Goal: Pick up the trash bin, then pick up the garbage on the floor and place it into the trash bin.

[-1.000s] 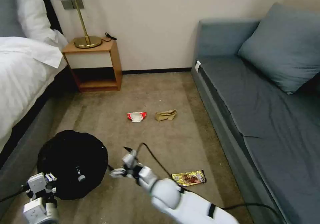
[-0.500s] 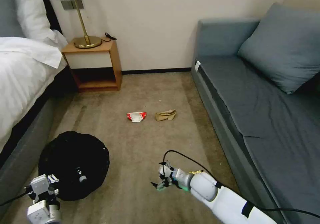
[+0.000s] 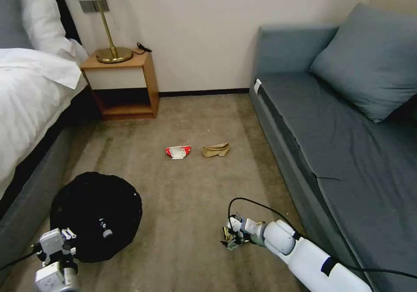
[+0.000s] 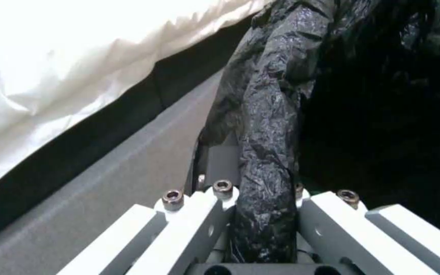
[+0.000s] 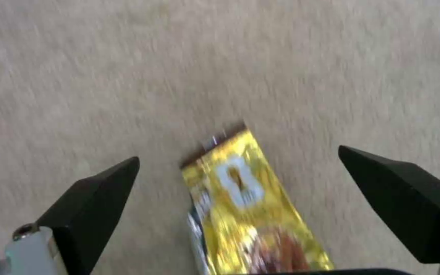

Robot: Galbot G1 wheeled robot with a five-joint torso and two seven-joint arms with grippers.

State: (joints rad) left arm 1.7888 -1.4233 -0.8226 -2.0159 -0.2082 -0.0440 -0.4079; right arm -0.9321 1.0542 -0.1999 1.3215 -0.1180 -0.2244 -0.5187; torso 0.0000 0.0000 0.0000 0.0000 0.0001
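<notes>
Left gripper (image 4: 261, 214) is clamping the trash bin (image 3: 95, 216) rim; right gripper (image 5: 240, 179) is hovering wide open over the yellow snack wrapper (image 5: 250, 206).

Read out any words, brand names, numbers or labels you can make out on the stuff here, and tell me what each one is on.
No text can be read.
Yellow foil wrapper, on the carpet between the open right gripper's fingers: a white printed shape, too blurred to read.
Red-and-white wrapper: too small to read.
Tan paper bag: no print visible.
White tag on the sofa's corner: too small to read.
Trash bin, its bag-covered rim clamped by the left gripper: no lettering visible.
</notes>
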